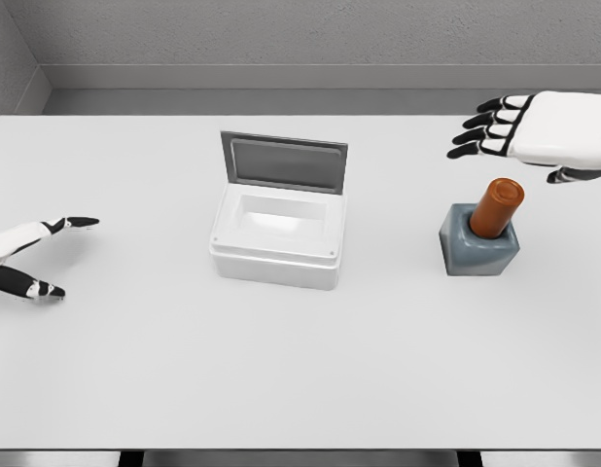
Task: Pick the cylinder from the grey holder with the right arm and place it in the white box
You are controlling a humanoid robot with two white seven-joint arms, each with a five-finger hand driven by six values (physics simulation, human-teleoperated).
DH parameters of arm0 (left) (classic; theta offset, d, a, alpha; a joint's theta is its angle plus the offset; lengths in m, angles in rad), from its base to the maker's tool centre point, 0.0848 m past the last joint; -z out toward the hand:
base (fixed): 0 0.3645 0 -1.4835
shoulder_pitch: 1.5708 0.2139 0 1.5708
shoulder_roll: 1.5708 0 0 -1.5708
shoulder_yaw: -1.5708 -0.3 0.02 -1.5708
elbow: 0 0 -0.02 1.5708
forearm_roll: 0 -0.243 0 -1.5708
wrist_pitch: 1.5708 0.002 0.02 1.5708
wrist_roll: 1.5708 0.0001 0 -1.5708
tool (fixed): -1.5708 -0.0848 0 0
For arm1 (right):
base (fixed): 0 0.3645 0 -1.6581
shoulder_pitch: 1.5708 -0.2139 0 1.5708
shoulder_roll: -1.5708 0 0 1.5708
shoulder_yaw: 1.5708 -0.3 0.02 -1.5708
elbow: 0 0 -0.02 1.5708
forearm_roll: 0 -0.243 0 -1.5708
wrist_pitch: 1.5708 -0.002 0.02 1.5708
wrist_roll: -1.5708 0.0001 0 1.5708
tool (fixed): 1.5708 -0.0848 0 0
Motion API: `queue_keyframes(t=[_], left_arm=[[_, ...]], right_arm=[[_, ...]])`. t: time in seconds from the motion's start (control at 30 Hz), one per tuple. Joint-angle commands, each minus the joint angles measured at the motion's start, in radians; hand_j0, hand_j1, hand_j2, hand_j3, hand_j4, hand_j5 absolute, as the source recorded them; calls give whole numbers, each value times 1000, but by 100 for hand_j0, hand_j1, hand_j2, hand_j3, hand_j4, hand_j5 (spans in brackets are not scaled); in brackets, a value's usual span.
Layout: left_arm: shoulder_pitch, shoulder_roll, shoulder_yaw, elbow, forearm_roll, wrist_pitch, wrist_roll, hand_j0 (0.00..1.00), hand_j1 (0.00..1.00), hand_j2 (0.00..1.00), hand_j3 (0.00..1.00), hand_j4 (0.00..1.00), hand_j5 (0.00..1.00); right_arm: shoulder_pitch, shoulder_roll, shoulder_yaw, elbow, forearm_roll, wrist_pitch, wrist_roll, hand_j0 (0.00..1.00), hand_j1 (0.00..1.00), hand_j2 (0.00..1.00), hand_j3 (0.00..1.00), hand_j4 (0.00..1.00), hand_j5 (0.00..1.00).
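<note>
An orange-brown cylinder (pixel 497 207) stands seated in a grey holder (pixel 478 249), a small blocky stand with sloped upper edges. The cylinder leans slightly to the right, its rounded top poking well above the holder. To the left of the holder, well apart from it, sits a white box (pixel 277 241), rectangular with rounded corners. Its lid is grey inside and stands open, upright along the box's far edge. The box's shallow white interior is visible.

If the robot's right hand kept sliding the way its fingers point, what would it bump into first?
Probably nothing. The right hand points left, across the table behind the orange cylinder and the white box. It might graze the box's raised lid, but depth is unclear.
</note>
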Motion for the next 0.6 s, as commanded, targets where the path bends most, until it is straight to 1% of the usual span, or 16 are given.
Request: queue_keyframes(t=[0.0, 0.13, 0.17, 0.2, 0.23, 0.27, 0.3, 0.33, 0.37, 0.4, 0.43, 0.47, 0.5, 0.53, 0.57], left_arm=[[0, -6, -11, 1, 2, 1, -12, 100, 100, 100, 100, 100, 100], [-11, -13, -14, -19, 5, 1, -4, 100, 100, 100, 100, 100, 100], [-38, -18, -37, -7, 17, 1, 2, 100, 100, 100, 100, 100, 100], [-81, -33, -109, 7, 31, 1, 49, 100, 100, 100, 100, 100, 100], [-106, -16, -195, 13, 85, 1, 146, 100, 100, 100, 100, 100, 100], [-127, 3, -274, 15, 192, 1, 187, 100, 100, 100, 100, 100, 100], [-149, 23, -346, 13, 321, 1, 181, 100, 100, 100, 100, 100, 100], [-167, 68, -388, -16, 378, 1, 180, 100, 100, 100, 100, 100, 100], [-172, 65, -397, -27, 410, 1, 177, 100, 100, 100, 100, 100, 100], [-233, 43, -475, -92, 413, 1, 178, 100, 100, 100, 100, 100, 100], [-264, 92, -532, -157, 442, 1, 189, 100, 100, 100, 100, 100, 100], [-276, 105, -538, -160, 507, 1, 187, 100, 100, 100, 100, 100, 100], [-281, 94, -538, -160, 565, 1, 187, 100, 100, 100, 100, 100, 100], [-281, 88, -540, -160, 606, 1, 175, 100, 100, 100, 100, 100, 100], [-281, 68, -544, -163, 640, 1, 143, 100, 100, 100, 100, 100, 100]], right_arm=[[0, -2, 0, -4, -3, 3, 0, 100, 100, 100, 100, 100, 100], [-6, -7, 1, 2, -11, 3, 0, 100, 100, 100, 100, 100, 100], [-5, -11, 18, 8, -9, 3, 0, 100, 100, 100, 100, 100, 100], [-3, -46, 29, 8, -6, 3, 0, 100, 100, 100, 100, 100, 100], [-3, -51, 30, 10, -8, 3, 0, 100, 100, 100, 100, 100, 100], [0, -49, 32, 8, -8, 3, 0, 100, 100, 100, 100, 100, 100], [8, -49, 37, 10, 0, 3, 0, 100, 100, 100, 100, 100, 100], [8, -49, 47, 10, 1, 3, 0, 100, 100, 100, 100, 100, 100], [8, -51, 49, 10, 1, 3, 0, 100, 100, 100, 100, 100, 100], [9, -49, 52, 13, 3, 3, 0, 100, 100, 100, 100, 100, 100], [8, -48, 63, 19, 3, 3, 0, 100, 100, 100, 100, 100, 100], [9, -48, 67, 19, 1, 3, 0, 100, 100, 100, 100, 100, 100], [9, -46, 72, 21, 1, 3, 0, 100, 100, 100, 100, 100, 100], [9, -43, 72, 25, 3, 3, 0, 100, 100, 100, 100, 100, 100], [9, -39, 73, 30, 3, 3, 0, 100, 100, 100, 100, 100, 100]])
